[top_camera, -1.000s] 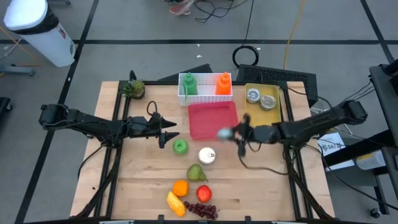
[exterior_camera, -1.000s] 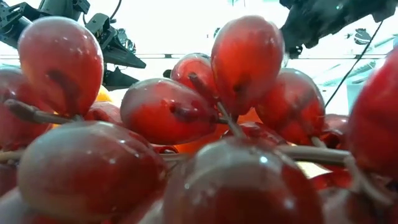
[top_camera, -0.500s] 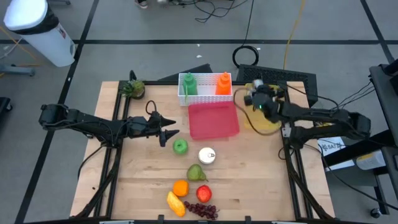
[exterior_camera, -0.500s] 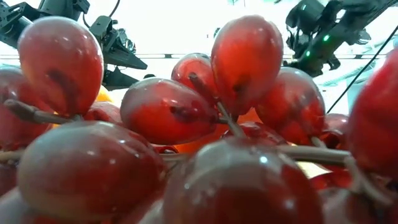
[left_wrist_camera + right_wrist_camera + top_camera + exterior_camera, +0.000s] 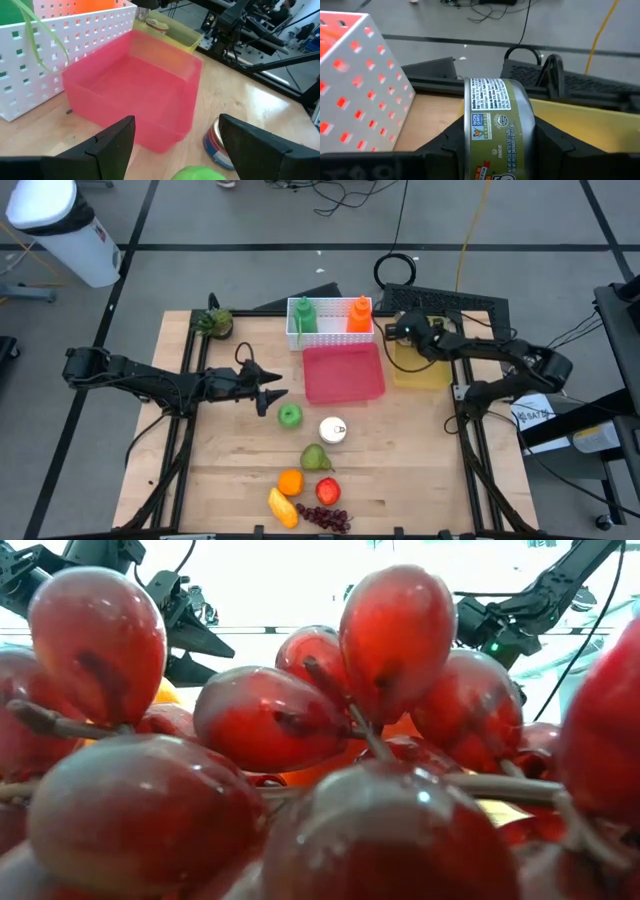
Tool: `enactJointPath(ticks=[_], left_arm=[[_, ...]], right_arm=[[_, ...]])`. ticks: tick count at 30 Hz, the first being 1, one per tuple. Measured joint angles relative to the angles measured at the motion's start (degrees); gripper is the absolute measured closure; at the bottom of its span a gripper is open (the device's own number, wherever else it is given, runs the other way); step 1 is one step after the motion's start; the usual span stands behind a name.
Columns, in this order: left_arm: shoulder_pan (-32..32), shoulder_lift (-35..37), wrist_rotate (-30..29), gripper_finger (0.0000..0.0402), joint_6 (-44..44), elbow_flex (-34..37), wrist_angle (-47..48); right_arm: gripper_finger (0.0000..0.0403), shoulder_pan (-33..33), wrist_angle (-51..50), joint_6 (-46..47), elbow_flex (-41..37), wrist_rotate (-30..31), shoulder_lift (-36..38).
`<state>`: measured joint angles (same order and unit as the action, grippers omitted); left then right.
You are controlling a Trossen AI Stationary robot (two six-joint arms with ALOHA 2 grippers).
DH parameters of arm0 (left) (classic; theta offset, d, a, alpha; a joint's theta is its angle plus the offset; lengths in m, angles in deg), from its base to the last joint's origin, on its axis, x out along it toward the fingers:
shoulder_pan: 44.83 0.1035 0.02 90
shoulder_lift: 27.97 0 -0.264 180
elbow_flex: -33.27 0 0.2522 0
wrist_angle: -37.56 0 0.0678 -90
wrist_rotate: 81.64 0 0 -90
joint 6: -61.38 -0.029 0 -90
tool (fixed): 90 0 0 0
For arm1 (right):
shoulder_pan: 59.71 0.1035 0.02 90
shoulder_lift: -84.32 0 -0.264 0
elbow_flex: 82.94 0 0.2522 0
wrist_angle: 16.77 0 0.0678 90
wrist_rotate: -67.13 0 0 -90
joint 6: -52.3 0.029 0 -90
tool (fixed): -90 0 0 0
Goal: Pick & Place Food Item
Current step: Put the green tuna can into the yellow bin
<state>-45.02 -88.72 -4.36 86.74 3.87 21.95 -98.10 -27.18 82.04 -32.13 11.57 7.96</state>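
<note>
The right hand (image 5: 492, 150) is clenched around a labelled tin can (image 5: 492, 127), holding it over the yellow tray (image 5: 425, 370). The left hand (image 5: 172, 145) hangs half open, empty, a green apple (image 5: 289, 415) just below it.

Robotics lab or workshop. Wooden table (image 5: 400, 450) on a dark metal frame, standing on grey floor marked with dark tape lines; loose cables (image 5: 350, 195) at 12 o'clock, white bin (image 5: 62, 230) at 10 o'clock. Equipment racks beyond the table in the left wrist view.
</note>
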Motion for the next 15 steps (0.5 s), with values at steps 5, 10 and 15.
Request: enactJointPath(ticks=[5, 10, 15], left_arm=[[-0.02, 0.0, 0.19, 0.01, 0.31, 0.0, 1.4], [-0.01, 0.0, 0.19, 0.0101, -0.54, 0.0, 1.41], [-0.02, 0.0, 0.19, 0.0101, -0.8, -0.02, 1.39]], right_arm=[[0.0262, -0.7, 3.37, 1.28, -1.73, -0.03, -0.82], [0.0238, -0.82, 8.01, -1.13, -5.26, -3.57, -0.64], [0.0181, -0.54, 7.68, -3.29, -6.87, -4.82, -0.74]])
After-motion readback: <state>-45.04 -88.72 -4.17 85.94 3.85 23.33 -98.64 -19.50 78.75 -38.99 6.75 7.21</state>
